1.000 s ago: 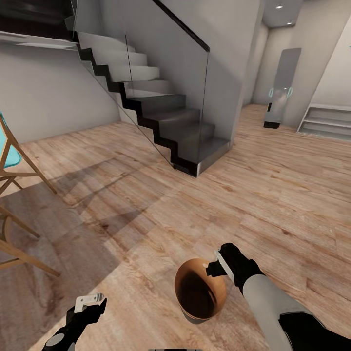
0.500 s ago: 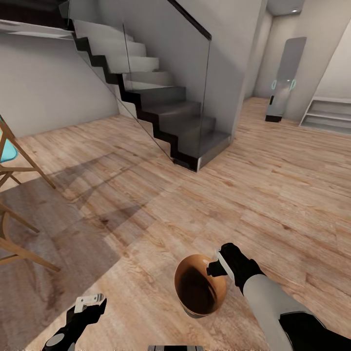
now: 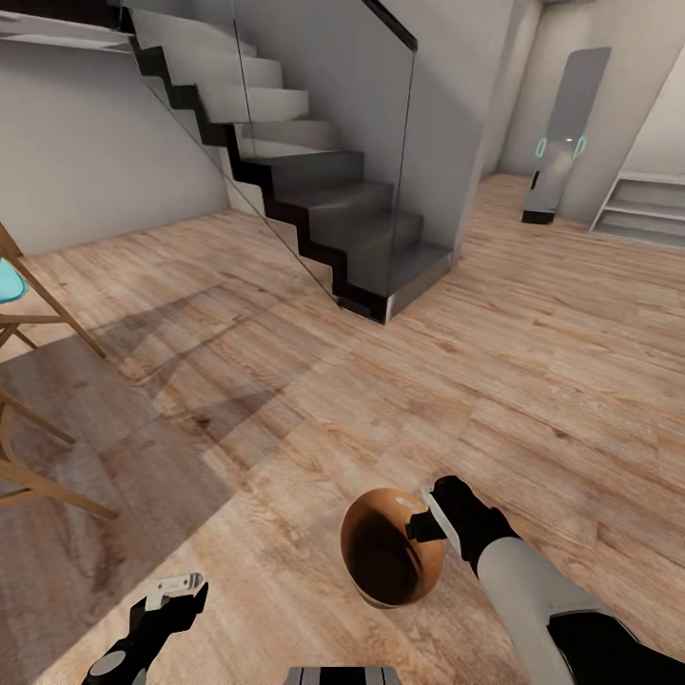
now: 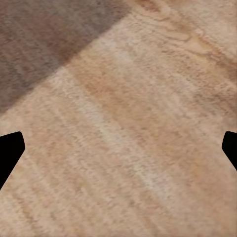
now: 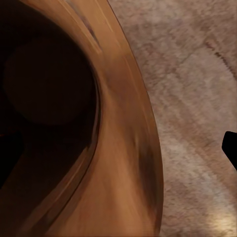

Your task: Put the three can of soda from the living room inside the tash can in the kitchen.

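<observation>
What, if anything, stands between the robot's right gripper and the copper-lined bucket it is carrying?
Nothing visible does. The right gripper already sits at the rim of the pale grey, copper-lined trash bucket, one finger inside and one outside the wall. Around it the light wood plank floor lies open ahead.

Home interior: staircase (image 3: pixel 314 190), wood floor (image 3: pixel 495 381), chair (image 3: pixel 29 381).

Head camera overlooks the wood floor (image 3: pixel 533 381); the left wrist camera faces it closely, the right one mostly the trash can.

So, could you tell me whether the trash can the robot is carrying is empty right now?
Seemingly empty: the trash can, gripped at its rim by the right gripper, shows only dark copper interior; no orange cans visible.
</observation>
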`<state>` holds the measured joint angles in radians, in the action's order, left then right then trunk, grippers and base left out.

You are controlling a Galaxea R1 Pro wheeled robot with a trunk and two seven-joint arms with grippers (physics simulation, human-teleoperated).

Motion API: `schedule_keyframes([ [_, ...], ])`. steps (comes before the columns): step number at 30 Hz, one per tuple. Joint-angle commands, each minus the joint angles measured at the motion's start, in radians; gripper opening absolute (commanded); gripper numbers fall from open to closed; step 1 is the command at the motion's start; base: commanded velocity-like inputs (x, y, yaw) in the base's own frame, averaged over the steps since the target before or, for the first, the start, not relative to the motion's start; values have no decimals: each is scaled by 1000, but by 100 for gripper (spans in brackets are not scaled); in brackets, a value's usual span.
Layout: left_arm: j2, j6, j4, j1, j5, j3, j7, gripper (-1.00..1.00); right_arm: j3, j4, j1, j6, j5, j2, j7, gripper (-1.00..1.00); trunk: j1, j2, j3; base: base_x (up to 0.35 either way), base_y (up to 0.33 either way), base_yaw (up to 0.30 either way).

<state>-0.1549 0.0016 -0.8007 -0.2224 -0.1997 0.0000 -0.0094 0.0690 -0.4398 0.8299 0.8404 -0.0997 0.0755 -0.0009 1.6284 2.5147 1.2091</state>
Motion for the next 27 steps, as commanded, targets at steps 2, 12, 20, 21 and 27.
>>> schedule_keyframes([
  [2, 0, 0, 0, 0, 0, 0, 0, 100, 0, 0, -1, 0, 0, 0, 0, 100, 0, 0, 0, 0, 0, 0],
  [12, 0, 0, 0, 0, 0, 0, 0, 100, -1, 0, -1, -1, -1, 0, 0, 100, 0, 0, 0, 0, 0, 0],
  [20, 0, 0, 0, 0, 1, 0, 0, 100, 0, 0, -2, -1, -2, 0, 2, 100, 0, 0, 0, 0, 0, 0],
  [21, 0, 0, 0, 0, 1, 0, 0, 100, 0, 0, -2, -1, -2, 0, 2, 100, 0, 0, 0, 0, 0, 0],
  [27, 0, 0, 0, 0, 1, 0, 0, 100, 0, 0, -3, -1, -2, 0, 3, 100, 1, 0, 8, 0, 0, 0],
])
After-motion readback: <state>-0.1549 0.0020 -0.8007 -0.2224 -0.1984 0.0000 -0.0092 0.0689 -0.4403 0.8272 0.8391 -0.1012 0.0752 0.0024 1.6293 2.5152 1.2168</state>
